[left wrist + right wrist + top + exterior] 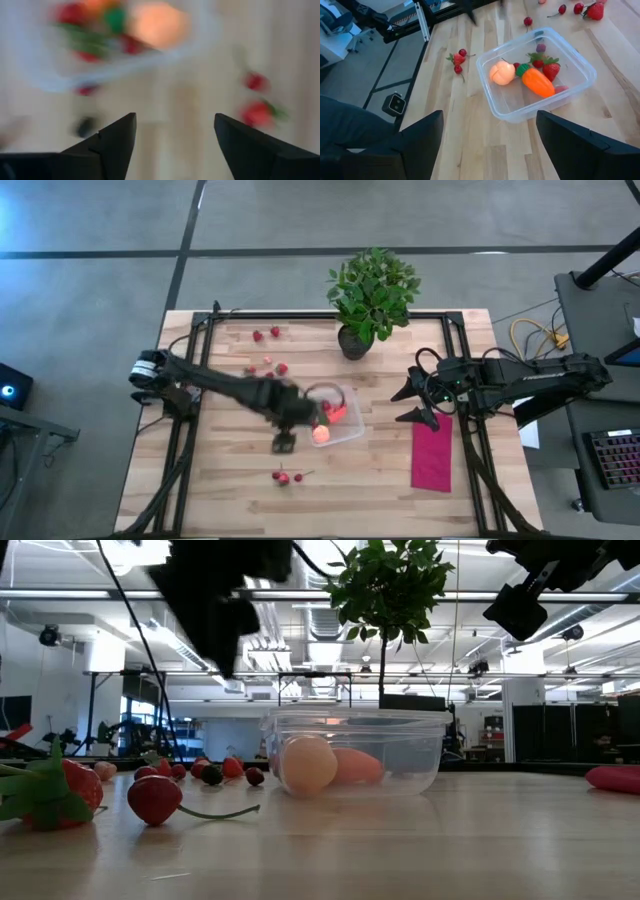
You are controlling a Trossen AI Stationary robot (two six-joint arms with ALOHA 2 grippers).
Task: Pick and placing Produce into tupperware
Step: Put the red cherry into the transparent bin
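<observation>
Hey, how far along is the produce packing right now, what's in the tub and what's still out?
Done: the tub holds the peach, the carrot and a few strawberries.

In hand: nothing. The left gripper is open and empty beside the tub; the right gripper waits open over the table's right side.

Left: loose fruit on the table, a strawberry and two cherries in front and several behind.

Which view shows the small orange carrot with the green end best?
The right wrist view: the small orange carrot with the green end lies sharp and unobstructed inside the clear plastic container. The high view gives only a glaring red-orange patch, the low view a shape behind the round peach-orange fruit, the left wrist view blur.
</observation>
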